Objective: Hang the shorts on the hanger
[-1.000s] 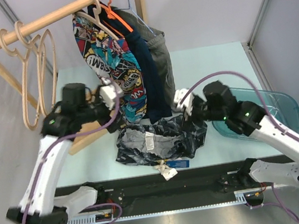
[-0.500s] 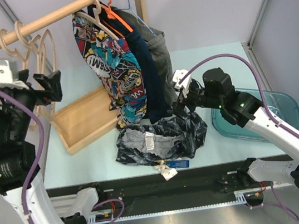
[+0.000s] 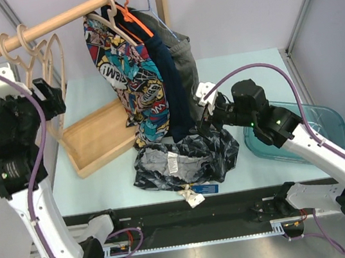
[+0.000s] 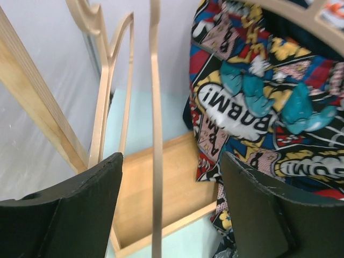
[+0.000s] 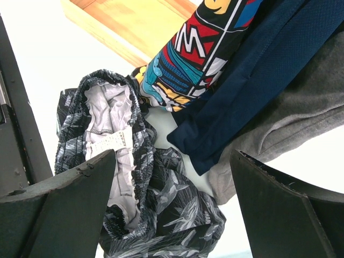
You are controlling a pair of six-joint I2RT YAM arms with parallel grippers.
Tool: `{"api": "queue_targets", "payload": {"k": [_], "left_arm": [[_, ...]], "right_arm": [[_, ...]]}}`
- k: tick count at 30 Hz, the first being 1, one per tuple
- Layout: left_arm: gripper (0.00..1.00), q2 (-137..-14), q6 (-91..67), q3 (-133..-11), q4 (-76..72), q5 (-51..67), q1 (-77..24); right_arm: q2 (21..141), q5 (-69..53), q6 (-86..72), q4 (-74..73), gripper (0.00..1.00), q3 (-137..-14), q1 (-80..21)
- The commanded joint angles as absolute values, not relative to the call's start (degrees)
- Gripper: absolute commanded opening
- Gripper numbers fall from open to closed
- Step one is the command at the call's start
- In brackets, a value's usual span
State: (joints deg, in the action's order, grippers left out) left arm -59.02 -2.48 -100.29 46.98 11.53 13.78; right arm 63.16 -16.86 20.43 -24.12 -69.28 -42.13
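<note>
The shorts (image 3: 187, 159), dark with a pale grey print and a white tag, lie crumpled on the table's near middle; the right wrist view shows the shorts (image 5: 161, 215) below the jaws. My right gripper (image 3: 205, 121) hovers open over their right end, and nothing lies between the jaws of the right gripper (image 5: 172, 156). Pale wooden hangers hang at the rod's left end. My left gripper (image 3: 49, 97) is raised beside them. In the left wrist view a thin bar of the hanger (image 4: 156, 134) runs between the open jaws of the left gripper (image 4: 171, 161), touching neither.
A shallow wooden tray (image 3: 99, 137) lies under the rail (image 3: 59, 19). Comic-print shorts (image 3: 129, 77), a navy garment (image 3: 172, 83) and a grey garment (image 3: 186, 68) hang mid-rail beside an orange hanger (image 3: 133, 15). A teal bin (image 3: 315, 124) sits at the right.
My left arm swung up from the tray to the wooden hangers at the rod's left, and a hanger bar now sits between its jaws. The right gripper edged slightly left over the shorts.
</note>
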Motion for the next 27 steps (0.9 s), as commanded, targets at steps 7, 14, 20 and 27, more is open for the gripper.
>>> {"api": "queue_targets", "payload": {"k": [7, 14, 20, 27], "left_arm": [[0.59, -64.51, -0.18, -100.19, 48.52, 12.92, 14.33], [0.24, -66.27, -0.96, -104.41, 45.53, 14.94, 14.15], [0.00, -65.92, -3.08, -107.22, 42.81, 18.71, 13.36], [0.00, -65.57, -1.94, -112.84, 45.17, 18.89, 11.87]], "right_arm": [[62.75, -15.47, 21.27, -22.68, 0.92, -71.89, -42.45], [63.10, -15.47, 21.88, -22.59, 0.92, -71.81, -42.54], [63.28, -15.47, 22.85, -22.76, 0.92, -71.89, -42.36], [63.02, -15.29, 22.85, -21.97, 0.92, -71.81, -42.36]]}}
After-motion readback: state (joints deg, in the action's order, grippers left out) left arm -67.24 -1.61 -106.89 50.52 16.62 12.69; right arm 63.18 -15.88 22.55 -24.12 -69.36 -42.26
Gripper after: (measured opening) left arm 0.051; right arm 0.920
